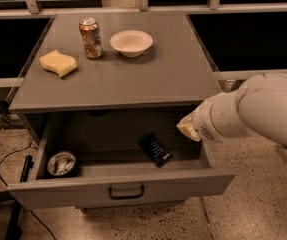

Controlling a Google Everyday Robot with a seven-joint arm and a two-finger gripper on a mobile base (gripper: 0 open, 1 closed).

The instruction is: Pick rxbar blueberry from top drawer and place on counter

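Note:
The rxbar blueberry, a dark navy bar with pale text, lies flat in the open top drawer, right of its middle. The drawer is pulled out, and its dark handle is at the centre of the front panel. The grey counter is above it. My white arm comes in from the right. The tan tip of my gripper sits over the drawer's right side, just under the counter's front edge. It is a little right of the bar and above it, not touching it.
On the counter stand a drink can, a white bowl and a yellow sponge. A round dark tin with silvery contents sits in the drawer's left front corner. Cables lie on the floor at left.

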